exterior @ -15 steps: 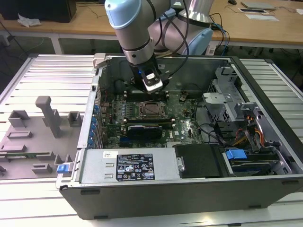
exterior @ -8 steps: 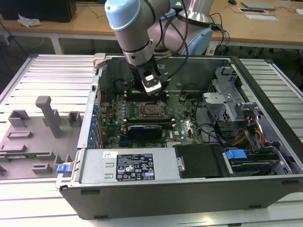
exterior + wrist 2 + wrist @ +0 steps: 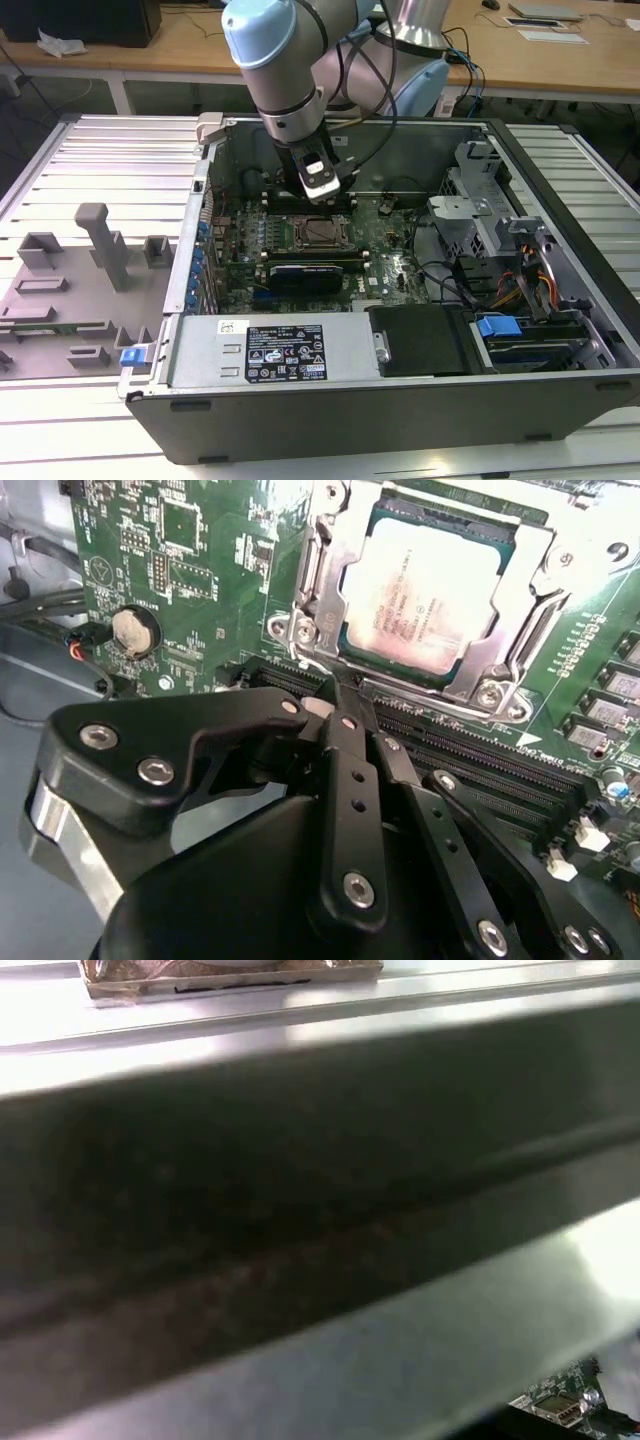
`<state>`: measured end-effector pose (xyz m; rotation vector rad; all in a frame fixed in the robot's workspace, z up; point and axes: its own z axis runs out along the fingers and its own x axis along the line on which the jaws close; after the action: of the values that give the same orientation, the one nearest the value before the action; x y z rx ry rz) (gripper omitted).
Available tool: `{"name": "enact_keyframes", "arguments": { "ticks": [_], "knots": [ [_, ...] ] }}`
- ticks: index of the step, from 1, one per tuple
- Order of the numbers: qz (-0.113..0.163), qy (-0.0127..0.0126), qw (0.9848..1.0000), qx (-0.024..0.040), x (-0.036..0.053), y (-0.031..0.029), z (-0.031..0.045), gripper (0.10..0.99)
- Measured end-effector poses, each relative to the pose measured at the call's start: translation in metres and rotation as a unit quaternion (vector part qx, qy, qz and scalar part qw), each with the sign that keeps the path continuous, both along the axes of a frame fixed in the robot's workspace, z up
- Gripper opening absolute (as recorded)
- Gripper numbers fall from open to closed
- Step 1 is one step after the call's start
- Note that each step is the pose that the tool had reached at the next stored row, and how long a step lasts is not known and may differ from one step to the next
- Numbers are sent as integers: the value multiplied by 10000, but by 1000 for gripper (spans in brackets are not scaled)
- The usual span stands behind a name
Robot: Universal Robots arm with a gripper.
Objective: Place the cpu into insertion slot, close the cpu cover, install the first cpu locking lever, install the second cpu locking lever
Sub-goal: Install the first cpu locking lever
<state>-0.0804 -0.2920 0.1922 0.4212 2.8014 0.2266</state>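
The hand point(image 3: 335, 695) hangs inside the open computer case point(image 3: 400, 410), its fingers point(image 3: 350, 770) drawn together and holding nothing, the tips just beside the socket edge above the black memory slots point(image 3: 500, 770). The cpu point(image 3: 425, 590) lies seated in the insertion slot point(image 3: 317, 233) on the green motherboard point(image 3: 190, 570). The cpu cover point(image 3: 530, 575) is down around the chip, its window framing the silver top. The case rests on its side on a bench point(image 3: 90, 150) of ribbed grey metal. On the exterior view's left, grey fixture blocks point(image 3: 100, 240) stand on a flat plate. Behind, a wooden desk point(image 3: 180, 45) runs along the room, with white papers point(image 3: 550, 35) at its far end.
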Motion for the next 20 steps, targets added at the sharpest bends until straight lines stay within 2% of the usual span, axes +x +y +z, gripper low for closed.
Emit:
{"name": "enact_keyframes", "arguments": {
  "ticks": [4, 7, 9, 14, 20],
  "knots": [
    [-1, -2, 10000, 6, 1, 1, -3, 106],
    [-1, -4, 10000, 53, 1, 2, 8, 106],
    [0, -4, 10000, 54, 2, 3, 30, 106],
    [-68, 3, 10000, -8, 1, 1, 198, 106],
    [-76, 10, 10000, -19, 1, 1, 204, 106]
  ]
}}
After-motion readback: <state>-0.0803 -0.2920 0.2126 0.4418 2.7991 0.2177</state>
